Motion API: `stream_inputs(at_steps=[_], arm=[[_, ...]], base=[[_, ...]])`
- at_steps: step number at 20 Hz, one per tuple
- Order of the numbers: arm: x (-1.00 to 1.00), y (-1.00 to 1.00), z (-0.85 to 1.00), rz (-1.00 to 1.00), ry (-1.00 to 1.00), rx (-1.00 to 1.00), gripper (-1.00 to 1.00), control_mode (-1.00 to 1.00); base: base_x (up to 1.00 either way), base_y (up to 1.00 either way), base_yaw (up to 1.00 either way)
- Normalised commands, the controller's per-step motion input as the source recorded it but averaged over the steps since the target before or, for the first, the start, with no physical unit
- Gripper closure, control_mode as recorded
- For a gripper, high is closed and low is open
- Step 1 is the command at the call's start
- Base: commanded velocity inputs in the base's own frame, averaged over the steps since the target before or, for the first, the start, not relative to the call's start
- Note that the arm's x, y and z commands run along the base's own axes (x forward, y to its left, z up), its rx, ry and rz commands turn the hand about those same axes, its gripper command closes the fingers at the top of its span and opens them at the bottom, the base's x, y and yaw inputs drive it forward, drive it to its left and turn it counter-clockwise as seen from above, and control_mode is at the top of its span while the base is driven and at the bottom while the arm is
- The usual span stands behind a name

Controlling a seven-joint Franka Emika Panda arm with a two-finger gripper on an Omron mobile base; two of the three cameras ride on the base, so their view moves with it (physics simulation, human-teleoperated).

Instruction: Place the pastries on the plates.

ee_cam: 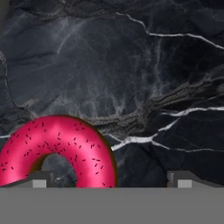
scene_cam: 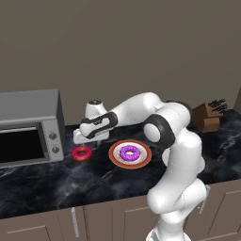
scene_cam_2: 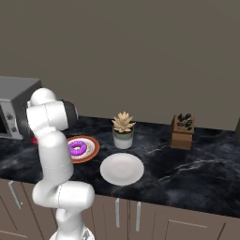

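Pastries lay in two places on the black marble bench [scene_cam: 56, 181]. One, the purple-frosted donut [scene_cam: 129, 152], sat in the middle of the orange-rimmed plate [scene_cam: 144, 160]. The other, the pink-red donut [scene_cam: 82, 153], lay flat on the bare bench just left of that plate and close to the front corner of the grey microwave [scene_cam: 29, 127].

From the left base view, the gripper [scene_cam: 98, 140] hung just above and slightly behind the pink-red donut, pointing downward. Its jaws stood wide apart and held nothing. In the hand view the donut, dotted with dark sprinkles, showed at the lower left, nearer the left fingertip [ee_cam: 38, 180] than the right, and not centred between them.

From the right base view, the plain white plate [scene_cam_2: 122, 168] lay bare on the bench, to the right of the orange-rimmed plate and in front of a potted succulent [scene_cam_2: 123, 130]. A wooden knife block [scene_cam_2: 182, 131] stood further right.
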Motion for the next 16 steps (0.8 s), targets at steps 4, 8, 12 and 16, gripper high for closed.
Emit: stream_inputs(at_steps=[4,8,12,16], arm=[[0.01,0.00,-0.03,0.00,0.00,0.00,-1.00,-1.00],[-0.10,0.00,-0.12,0.00,0.00,0.00,-1.00,-1.00],[-0.33,0.00,-0.14,0.00,0.00,0.00,-1.00,-1.00],[-0.22,0.04,-0.05,0.00,0.00,0.00,-1.00,-1.00]], base=[[0.00,0.00,0.00],[0.00,0.00,0.00],[0.00,0.00,0.00],[0.00,0.00,0.00]])
